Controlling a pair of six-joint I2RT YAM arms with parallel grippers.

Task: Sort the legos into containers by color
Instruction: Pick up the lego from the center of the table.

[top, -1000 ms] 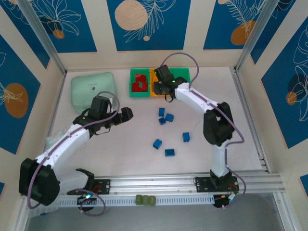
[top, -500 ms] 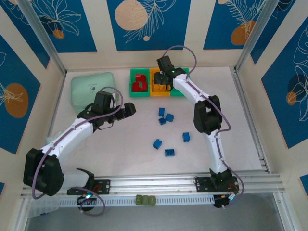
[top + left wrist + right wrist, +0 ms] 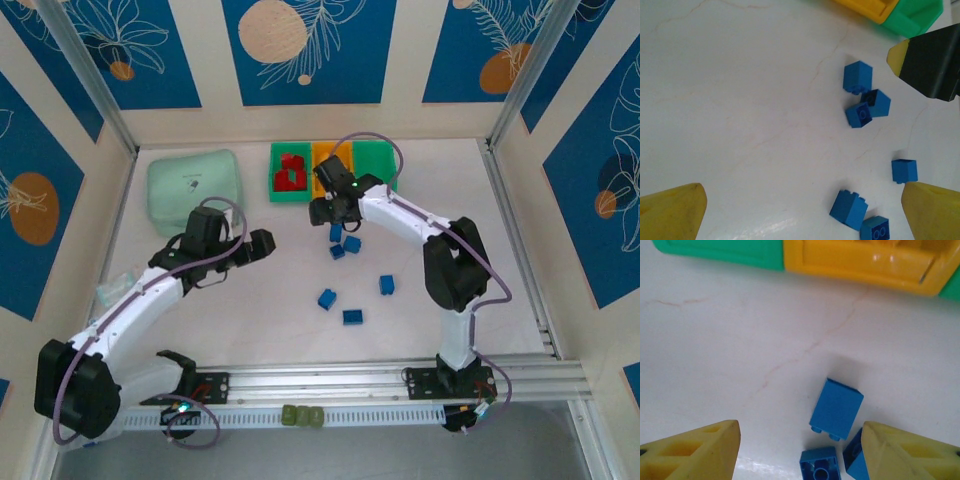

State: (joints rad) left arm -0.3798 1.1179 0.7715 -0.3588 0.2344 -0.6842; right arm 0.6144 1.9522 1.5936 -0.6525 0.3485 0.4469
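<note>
Containers (image 3: 290,198) sit at the worktop's (image 3: 250,300) far edge, the orange middle bin (image 3: 325,156) partly hidden behind the right arm. Red legos (image 3: 291,172) fill the left green one. Six blue legos (image 3: 352,243) lie loose mid-worktop. Right gripper (image 3: 320,210) hangs over three, jaws spread and empty; left gripper (image 3: 262,243) is likewise released.

I find bare table (image 3: 290,285) between the left gripper (image 3: 265,243) and the blue legos (image 3: 352,243), passable. Three legos huddle closely by the right gripper (image 3: 320,210); little finger room there. The right arm (image 3: 410,212) overhangs the approach to the containers (image 3: 273,175). A mint box (image 3: 193,190) blocks the far left. Right of the legos the table lies bare to the rail (image 3: 518,250).
</note>
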